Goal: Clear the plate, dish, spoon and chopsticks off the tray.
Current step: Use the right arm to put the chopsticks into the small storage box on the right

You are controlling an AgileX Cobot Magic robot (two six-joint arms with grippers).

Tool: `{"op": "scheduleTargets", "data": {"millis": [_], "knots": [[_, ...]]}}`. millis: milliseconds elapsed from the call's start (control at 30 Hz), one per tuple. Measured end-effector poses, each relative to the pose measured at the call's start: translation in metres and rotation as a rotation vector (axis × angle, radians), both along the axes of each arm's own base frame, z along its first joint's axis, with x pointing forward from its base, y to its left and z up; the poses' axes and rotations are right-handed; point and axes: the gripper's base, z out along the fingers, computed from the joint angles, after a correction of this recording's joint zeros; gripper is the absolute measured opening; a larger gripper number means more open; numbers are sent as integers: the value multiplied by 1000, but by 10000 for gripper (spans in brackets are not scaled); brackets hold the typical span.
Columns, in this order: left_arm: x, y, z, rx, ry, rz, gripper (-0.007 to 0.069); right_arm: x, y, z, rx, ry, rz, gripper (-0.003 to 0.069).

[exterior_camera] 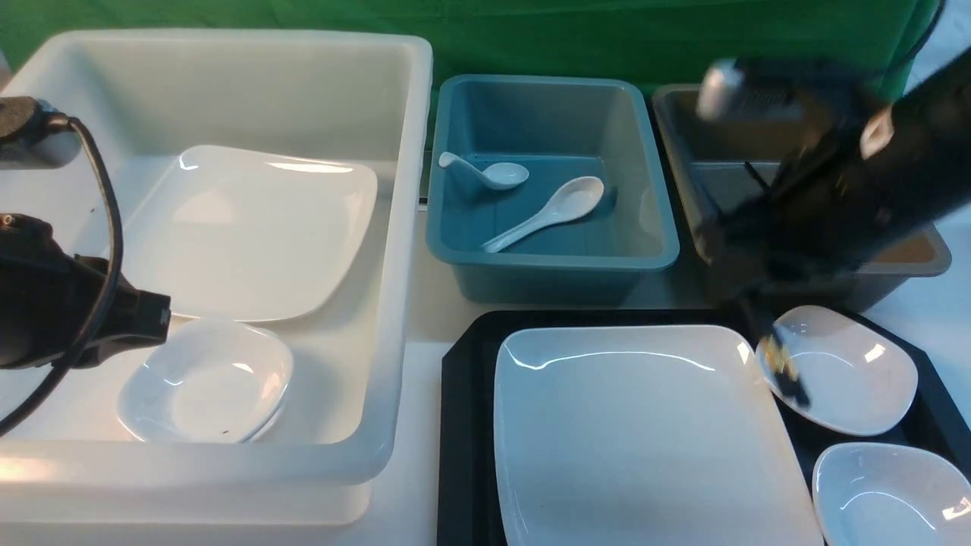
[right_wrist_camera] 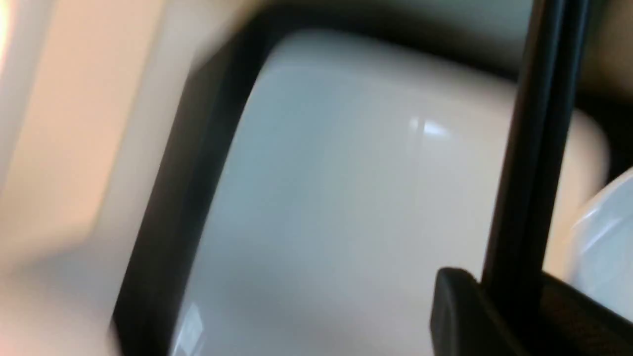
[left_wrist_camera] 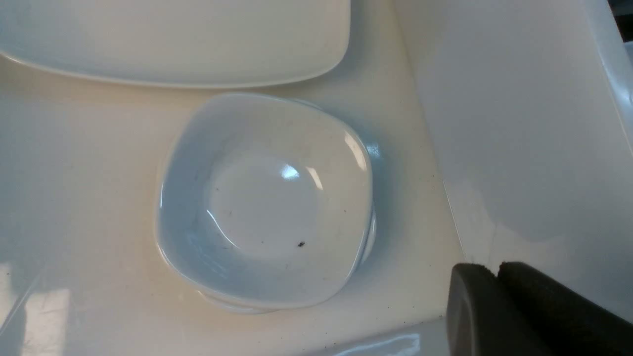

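right gripper [right_wrist_camera: 514, 306] clamped narrow on chopsticks [right_wrist_camera: 536, 148], pair pinched side by side. lower ends hang by far right corner of plate [exterior_camera: 645, 425], at edge of far dish [exterior_camera: 842, 371], above tray [exterior_camera: 464, 425]. front view smeared, so clearance probably small, can't be sure. left gripper [left_wrist_camera: 496, 279] pads pressed together, holding nothing, over white bin [exterior_camera: 402, 227]. spoon [exterior_camera: 550, 212] lies in teal bin [exterior_camera: 660, 227]. likely step: carry to grey bin [exterior_camera: 922, 254]. raise sticks clear of dish rim first, hold pinch firm so pair doesn't scissor, lower inside bin walls before letting go.
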Motion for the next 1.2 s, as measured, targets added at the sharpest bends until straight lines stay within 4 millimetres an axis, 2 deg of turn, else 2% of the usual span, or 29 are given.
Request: {"op": "scheduleTargets", "data": {"millis": [33,67,100,133,167,200,233,267,300,467,500,567,800,867,1000,1033,1067,1133,1200], "knots": [[0,0,0,0,-1,0,36,15,-9,11,7,-51,-30,147],[0,0,0,0,-1,0,36,40,-24,19,11,-110,-82,147],[0,0,0,0,-1,0,36,43,-26,15,8,-101,-91,147],[0,0,0,0,-1,0,36,73,-42,21,11,-170,-141,147],[0,0,0,0,-1,0,36,80,-45,17,10,-172,-154,147],[0,0,0,0,-1,0,36,101,-52,16,12,-208,-180,147],[0,0,0,0,-1,0,36,123,-62,10,13,-234,-212,147],[0,0,0,0,-1,0,36,126,-63,6,11,-226,-215,147],[0,0,0,0,1,-1,36,148,-69,-8,6,-231,-233,147],[-1,0,-1,1,12,-5,36,193,-71,-62,-6,-236,-254,147],[-1,0,-1,2,13,-6,36,194,-71,-64,-6,-236,-255,147],[-1,0,-1,7,16,-7,36,206,-70,-92,-12,-211,-258,147],[-2,0,-1,10,19,-8,36,211,-70,-135,-37,-84,-251,149],[-2,0,-1,10,19,-8,36,209,-70,-140,-43,-50,-246,167],[-2,0,-1,10,19,-8,36,204,-70,-142,-38,10,-265,280],[-2,0,-1,10,19,-8,36,202,-69,-140,-41,35,-264,349],[-2,0,-1,10,19,-8,36,200,-69,-139,-44,52,-261,379],[-2,0,-2,11,19,-8,36,194,-70,-127,-64,93,-249,427],[-2,0,-2,11,19,-8,36,189,-71,-118,-75,111,-239,430]]}}
